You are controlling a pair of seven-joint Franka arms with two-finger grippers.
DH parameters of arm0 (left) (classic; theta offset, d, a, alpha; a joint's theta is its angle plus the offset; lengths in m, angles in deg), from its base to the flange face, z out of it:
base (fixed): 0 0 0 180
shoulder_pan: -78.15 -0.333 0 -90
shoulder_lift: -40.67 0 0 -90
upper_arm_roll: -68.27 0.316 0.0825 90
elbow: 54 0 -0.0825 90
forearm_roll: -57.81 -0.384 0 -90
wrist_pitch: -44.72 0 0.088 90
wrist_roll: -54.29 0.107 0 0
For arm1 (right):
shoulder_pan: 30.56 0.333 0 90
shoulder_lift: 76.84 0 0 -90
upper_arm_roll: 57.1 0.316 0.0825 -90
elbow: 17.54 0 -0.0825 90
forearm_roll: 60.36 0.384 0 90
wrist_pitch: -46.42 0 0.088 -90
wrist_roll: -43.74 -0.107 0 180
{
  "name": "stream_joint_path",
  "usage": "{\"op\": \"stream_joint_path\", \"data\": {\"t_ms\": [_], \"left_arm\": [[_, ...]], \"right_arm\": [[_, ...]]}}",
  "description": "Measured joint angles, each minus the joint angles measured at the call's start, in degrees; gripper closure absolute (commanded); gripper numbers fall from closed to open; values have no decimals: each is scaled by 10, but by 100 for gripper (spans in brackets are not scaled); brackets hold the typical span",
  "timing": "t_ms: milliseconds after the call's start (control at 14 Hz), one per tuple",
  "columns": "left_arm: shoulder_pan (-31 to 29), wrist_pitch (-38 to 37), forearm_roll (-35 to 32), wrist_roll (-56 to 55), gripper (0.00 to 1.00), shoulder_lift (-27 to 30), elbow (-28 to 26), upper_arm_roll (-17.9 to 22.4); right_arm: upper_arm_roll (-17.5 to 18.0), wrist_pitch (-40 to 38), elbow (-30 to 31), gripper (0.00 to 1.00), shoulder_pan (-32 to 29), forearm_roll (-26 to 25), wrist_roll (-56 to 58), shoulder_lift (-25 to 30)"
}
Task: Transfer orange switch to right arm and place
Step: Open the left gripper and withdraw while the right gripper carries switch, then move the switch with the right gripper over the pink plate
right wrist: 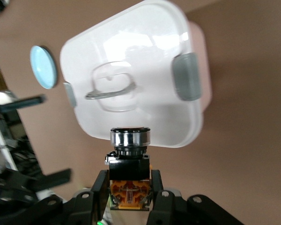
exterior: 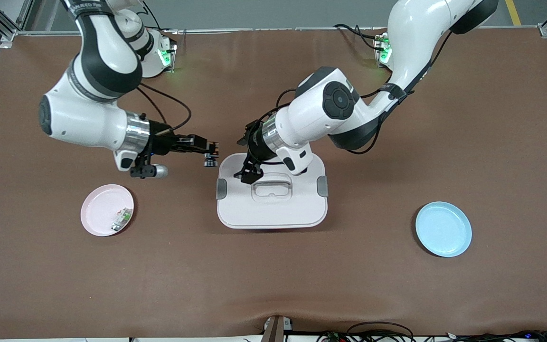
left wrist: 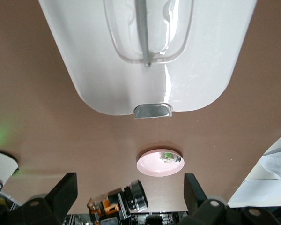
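A: Where is the orange switch (right wrist: pixel 129 176) at this moment?

B: In the right gripper (exterior: pixel 212 153). The fingers (right wrist: pixel 99 183) are clamped on either side of its black body, orange markings showing between them and a ringed metal collar at the outer end. In the front view the switch (exterior: pixel 211 156) is held over the bare table (exterior: pixel 397 285), just off the edge of the white lidded container (exterior: pixel 273 209) on the side toward the right arm's end.

A: And the left gripper (exterior: pixel 249 173)?

B: It hangs over the container's lid, near the corner closest to the switch. Its fingers (left wrist: pixel 65 192) are spread wide with nothing between them. The left wrist view looks past them to the switch (left wrist: pixel 119 202) in the other gripper.

A: What else is on the table?

B: A pink plate (exterior: pixel 94 209) toward the right arm's end, nearer the front camera than the right gripper, with a small white-and-green part (exterior: pixel 121 219) lying in it close to the rim. A blue plate (exterior: pixel 443 229) sits toward the left arm's end, well apart from the container. The container has a grey handle (exterior: pixel 272 186) set into its lid and grey clips (exterior: pixel 322 185) on two sides.
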Motion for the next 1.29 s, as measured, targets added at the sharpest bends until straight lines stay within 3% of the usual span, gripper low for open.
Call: {"op": "stream_joint_path", "data": {"t_ms": [429, 786, 1286], "left_arm": [[-60, -112, -41, 174, 0, 43, 1, 4], [-108, -174, -59, 446, 0, 73, -2, 7], [-158, -272, -241, 681, 0, 84, -4, 10]], "right_arm": [[-1, -61, -34, 100, -43, -176, 125, 1], [-1, -62, -37, 100, -70, -333, 272, 1], [-2, -4, -37, 100, -142, -409, 526, -9]]}}
